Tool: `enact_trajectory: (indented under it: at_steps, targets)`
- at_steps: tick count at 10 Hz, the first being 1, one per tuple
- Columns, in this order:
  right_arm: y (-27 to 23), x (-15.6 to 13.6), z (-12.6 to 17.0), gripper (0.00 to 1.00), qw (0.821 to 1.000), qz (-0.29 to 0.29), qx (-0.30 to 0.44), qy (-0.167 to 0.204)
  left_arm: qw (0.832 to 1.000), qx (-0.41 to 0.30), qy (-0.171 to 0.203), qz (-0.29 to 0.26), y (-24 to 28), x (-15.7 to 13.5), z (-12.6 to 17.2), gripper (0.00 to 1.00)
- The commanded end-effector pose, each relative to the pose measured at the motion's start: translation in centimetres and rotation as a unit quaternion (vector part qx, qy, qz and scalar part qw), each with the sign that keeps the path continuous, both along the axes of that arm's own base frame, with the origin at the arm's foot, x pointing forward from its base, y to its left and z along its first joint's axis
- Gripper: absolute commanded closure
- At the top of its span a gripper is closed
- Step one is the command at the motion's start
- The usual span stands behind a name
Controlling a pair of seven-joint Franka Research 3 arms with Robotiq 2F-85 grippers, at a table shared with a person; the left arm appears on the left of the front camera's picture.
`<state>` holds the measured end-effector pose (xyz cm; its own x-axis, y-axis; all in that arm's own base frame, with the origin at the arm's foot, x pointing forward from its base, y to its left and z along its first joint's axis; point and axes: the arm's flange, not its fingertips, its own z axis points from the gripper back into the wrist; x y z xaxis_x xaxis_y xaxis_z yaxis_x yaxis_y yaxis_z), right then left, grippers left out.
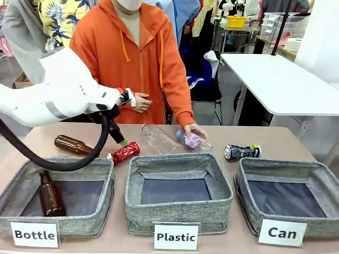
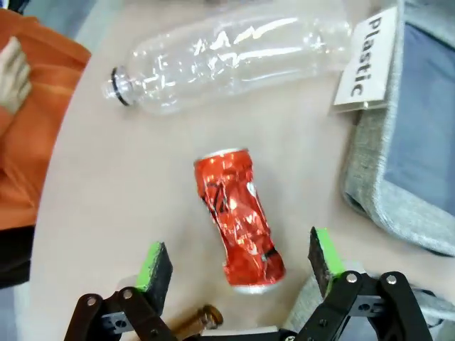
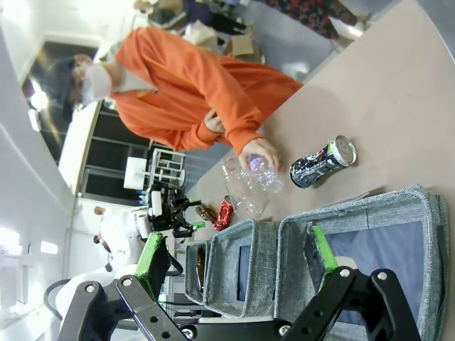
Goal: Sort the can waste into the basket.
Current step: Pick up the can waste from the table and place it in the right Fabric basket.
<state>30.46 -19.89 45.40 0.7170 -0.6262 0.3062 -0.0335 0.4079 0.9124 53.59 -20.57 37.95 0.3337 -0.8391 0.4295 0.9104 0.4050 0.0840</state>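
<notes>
Red can (image 1: pixel 125 153), black can (image 1: pixel 242 152) lie outside basket (image 1: pixel 248 214).

Two cans (image 1: pixel 125 153) (image 1: pixel 242 152) (one red, one black), two brown bottles (image 1: pixel 74 144) (image 1: pixel 50 194), two plastic bottles (image 1: pixel 159 138) (image 1: pixel 193 141), three bins (image 1: pixel 58 163) (image 1: pixel 175 160) (image 1: pixel 286 163).

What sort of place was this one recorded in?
Most likely an indoor robot lab set up as a waste-sorting station: a white robot arm reaches over a tan table with a Bottle bin, Plastic bin and Can basket, and a white work table stands behind.

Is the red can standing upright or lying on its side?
Lying on its side. The red can rests lengthwise on the table, dented, with one silver end facing the clear bottle.
</notes>
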Motion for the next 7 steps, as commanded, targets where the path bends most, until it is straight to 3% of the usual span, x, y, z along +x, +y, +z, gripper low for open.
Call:
enact_trajectory:
  at_steps: [1,3,5,6,7]
  targets:
    - [0.0,0.3,-0.2,0.0,1.0,-0.002,0.0,-0.02,1.0,0.014,0.014,-0.011,-0.3,2.4,-2.1,0.0]
    - [0.0,0.3,-0.2,0.0,1.0,-0.002,0.0,-0.02,0.999,-0.025,0.027,-0.027,2.5,1.3,-0.5,0.0]
    - [0.0,0.3,-0.2,0.0,1.0,-0.002,0.0,-0.02,0.988,-0.139,-0.009,-0.061,10.9,-4.2,5.4,0.0]
    - [0.0,0.3,-0.2,0.0,1.0,-0.002,0.0,-0.02,0.976,-0.199,-0.023,-0.086,15.1,-7.2,7.4,0.0]
    - [0.0,0.3,-0.2,0.0,1.0,-0.002,0.0,-0.02,0.971,-0.224,-0.04,-0.071,18.1,-9.4,8.0,0.0]
